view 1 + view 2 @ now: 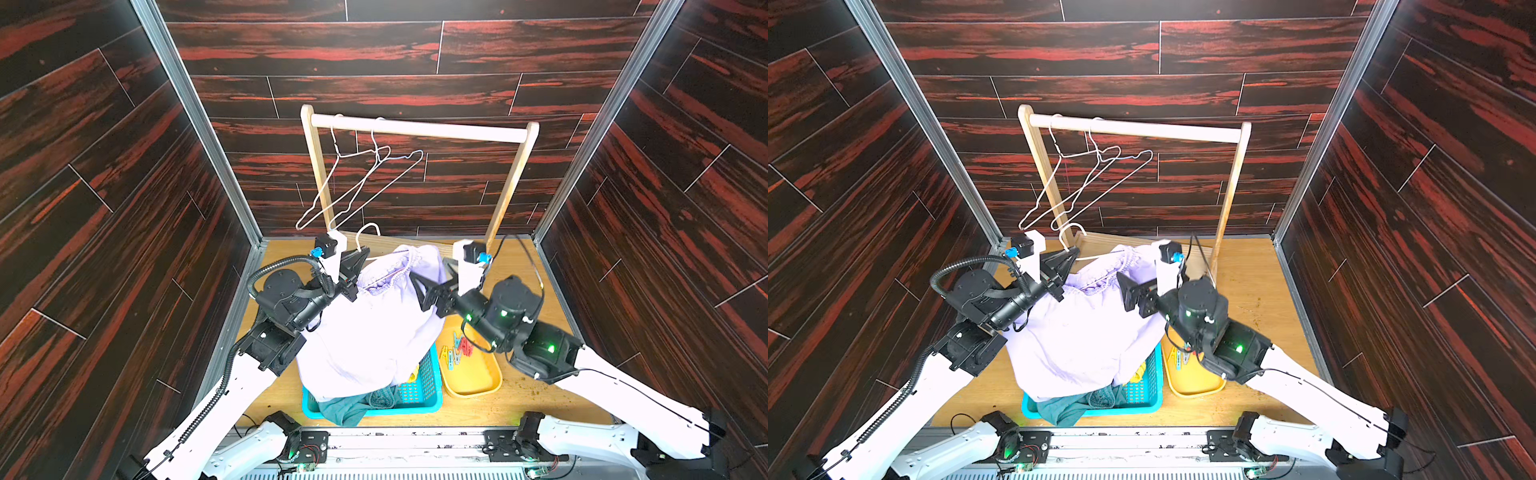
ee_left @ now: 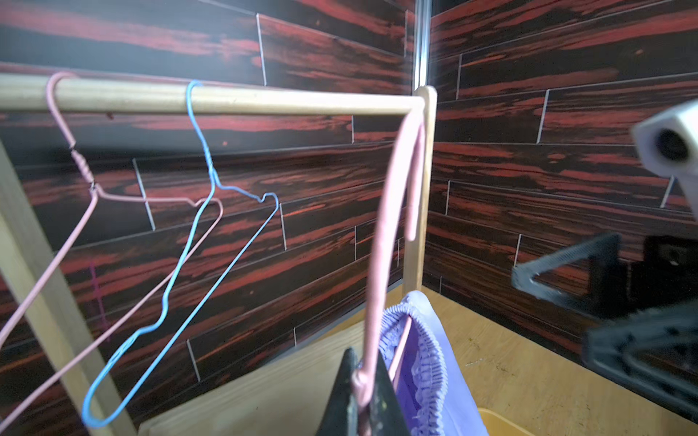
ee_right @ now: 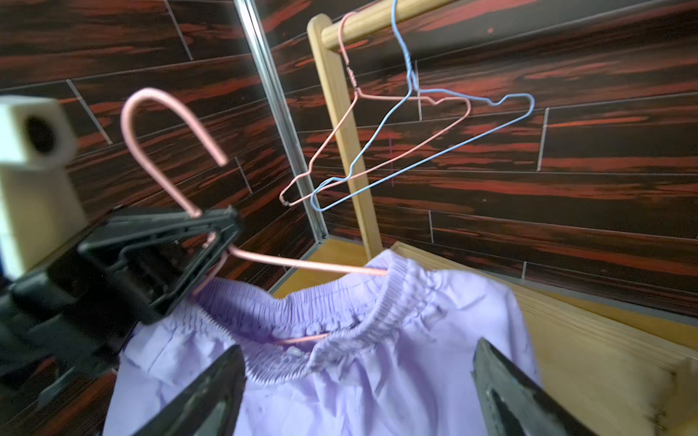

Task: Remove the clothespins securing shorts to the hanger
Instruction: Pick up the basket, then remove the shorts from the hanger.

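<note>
With every visible clothespin [image 1: 459,349] lying in the yellow tray [image 1: 473,384] and the left tool [image 2: 362,368] pinching the pink hanger [image 2: 381,241] by its neck, the spread right tool [image 3: 355,353] should, I judge, close on the waistband [image 3: 408,290] of the lavender shorts [image 3: 377,385] draped there, clear of the wire.

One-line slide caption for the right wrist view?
Left gripper pinches the pink hanger carrying lavender shorts; right gripper open, facing them.

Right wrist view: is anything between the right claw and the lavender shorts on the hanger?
Nothing visible. The right claw stands open, and the waistband of the lavender shorts lies directly ahead of its jaws. The left claw, shut on the neck of the pink hanger, sits off to the side, clear of that path.
</note>
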You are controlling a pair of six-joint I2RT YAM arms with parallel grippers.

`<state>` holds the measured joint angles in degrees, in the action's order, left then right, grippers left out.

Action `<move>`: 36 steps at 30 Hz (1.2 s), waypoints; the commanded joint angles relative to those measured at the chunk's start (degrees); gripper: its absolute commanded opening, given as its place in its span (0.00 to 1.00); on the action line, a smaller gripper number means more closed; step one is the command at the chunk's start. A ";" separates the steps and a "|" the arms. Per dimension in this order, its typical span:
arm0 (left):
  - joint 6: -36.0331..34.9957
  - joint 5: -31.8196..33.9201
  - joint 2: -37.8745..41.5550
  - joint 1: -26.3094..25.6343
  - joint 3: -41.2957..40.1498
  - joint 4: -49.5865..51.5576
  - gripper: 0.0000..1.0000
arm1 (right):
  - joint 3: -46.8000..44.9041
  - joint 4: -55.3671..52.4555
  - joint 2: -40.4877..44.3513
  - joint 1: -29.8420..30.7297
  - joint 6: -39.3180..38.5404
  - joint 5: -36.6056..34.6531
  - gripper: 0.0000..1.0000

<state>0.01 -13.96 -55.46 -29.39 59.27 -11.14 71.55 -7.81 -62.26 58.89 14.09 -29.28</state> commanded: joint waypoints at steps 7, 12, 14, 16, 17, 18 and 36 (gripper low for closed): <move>1.22 -5.56 1.21 -0.63 2.76 -8.09 0.00 | 9.21 -10.77 -6.16 -2.20 -0.13 -2.74 0.87; 1.04 -6.04 2.15 -0.76 3.13 -7.87 0.00 | 12.18 -12.78 -9.42 -3.05 -1.25 -4.21 0.85; 1.12 -6.56 2.46 -0.76 3.23 -7.72 0.00 | 12.65 -13.26 -9.99 -3.67 -0.76 -4.27 0.83; 1.46 -7.05 2.80 -0.85 3.29 -7.75 0.00 | 12.44 -13.37 -10.06 -4.42 -0.40 -4.46 0.80; 1.64 -7.37 3.05 -0.91 3.18 -7.72 0.00 | 12.11 -13.15 -10.06 -4.66 -0.63 -5.14 0.78; 1.74 -7.68 3.16 -0.98 3.21 -7.76 0.00 | 11.75 -12.81 -9.93 -4.82 -1.03 -5.99 0.76; -6.00 -13.37 6.11 -4.18 -1.49 1.61 0.00 | 15.07 -25.74 -8.84 -19.30 5.20 7.99 0.05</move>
<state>-2.66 -24.71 -51.99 -32.97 58.15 -10.85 85.97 -29.06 -71.44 42.68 16.05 -25.67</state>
